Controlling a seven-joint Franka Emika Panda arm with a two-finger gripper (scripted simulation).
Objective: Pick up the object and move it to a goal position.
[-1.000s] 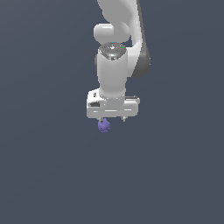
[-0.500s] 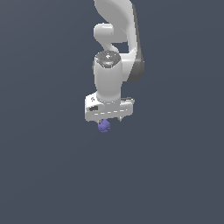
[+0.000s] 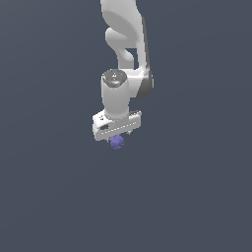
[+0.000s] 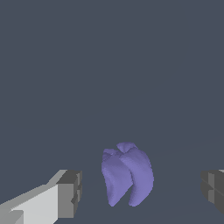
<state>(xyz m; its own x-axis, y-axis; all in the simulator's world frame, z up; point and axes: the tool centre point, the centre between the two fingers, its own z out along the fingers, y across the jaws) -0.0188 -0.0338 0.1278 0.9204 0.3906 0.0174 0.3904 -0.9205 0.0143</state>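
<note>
Purple-blue object (image 4: pixel 127 173) between the wide-apart fingers (image 4: pixel 70 194), clear of both pads.

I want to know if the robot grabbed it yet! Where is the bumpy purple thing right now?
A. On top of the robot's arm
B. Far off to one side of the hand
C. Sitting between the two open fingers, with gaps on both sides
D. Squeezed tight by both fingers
C: in the wrist view the purple clump sits between the gripper fingers, with clear gaps on each side, so nothing is squeezing it.
</note>
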